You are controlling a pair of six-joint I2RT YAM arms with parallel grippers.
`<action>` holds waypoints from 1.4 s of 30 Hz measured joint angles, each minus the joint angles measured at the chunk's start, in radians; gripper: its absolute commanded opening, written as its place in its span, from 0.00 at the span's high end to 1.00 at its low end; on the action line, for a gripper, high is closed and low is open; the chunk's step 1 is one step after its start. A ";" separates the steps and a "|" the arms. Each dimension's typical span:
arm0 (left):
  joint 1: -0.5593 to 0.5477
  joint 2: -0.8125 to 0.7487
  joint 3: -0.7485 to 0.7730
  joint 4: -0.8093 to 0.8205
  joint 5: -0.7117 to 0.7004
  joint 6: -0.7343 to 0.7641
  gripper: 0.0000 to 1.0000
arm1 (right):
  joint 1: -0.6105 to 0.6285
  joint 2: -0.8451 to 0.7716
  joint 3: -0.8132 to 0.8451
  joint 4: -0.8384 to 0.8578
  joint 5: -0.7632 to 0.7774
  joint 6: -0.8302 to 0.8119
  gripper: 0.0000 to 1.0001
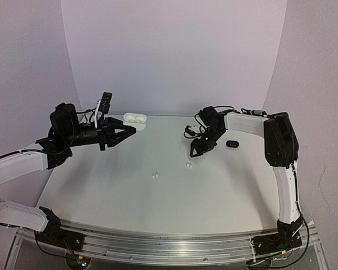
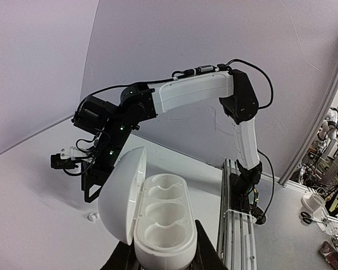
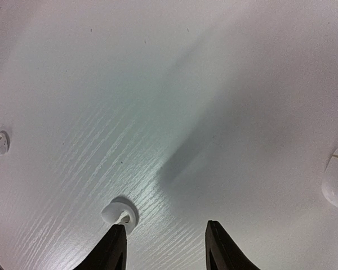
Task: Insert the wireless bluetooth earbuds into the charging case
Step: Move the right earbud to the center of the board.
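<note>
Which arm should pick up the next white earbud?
Right. The right pincer hangs open close by a white earbud on the table; the left pincer is shut on the open charging case.

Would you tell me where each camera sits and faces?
Top external: above, behind the bases, looking down at the table; left arm and right arm show.
Left wrist: faces across to the right arm; its fingers grip the open white case.
Right wrist: looks down at a white earbud; its fingers show.
Top and left wrist share the case.
</note>
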 measured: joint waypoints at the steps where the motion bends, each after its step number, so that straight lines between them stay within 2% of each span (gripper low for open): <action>1: 0.000 0.000 0.000 0.000 0.000 -0.002 1.00 | 0.000 0.000 -0.009 0.000 -0.002 -0.006 0.52; 13: 0.000 0.000 0.000 0.007 0.002 -0.009 1.00 | 0.003 0.044 -0.033 -0.007 -0.047 -0.022 0.53; 19: 0.000 0.000 0.000 0.007 0.004 -0.009 1.00 | 0.007 0.048 -0.033 0.002 -0.071 -0.021 0.55; 21: 0.000 0.000 0.000 0.007 0.004 -0.008 1.00 | 0.012 0.048 -0.033 0.003 -0.067 -0.021 0.59; 23: 0.000 0.000 0.000 0.007 0.004 -0.006 1.00 | 0.021 0.048 -0.035 0.007 -0.058 -0.023 0.65; 28: 0.000 0.000 0.000 0.007 0.004 -0.004 1.00 | 0.044 0.038 -0.057 0.032 -0.022 -0.007 0.69; 42: 0.000 0.000 0.000 0.006 0.004 0.011 1.00 | 0.113 -0.033 -0.185 0.171 0.123 0.084 0.73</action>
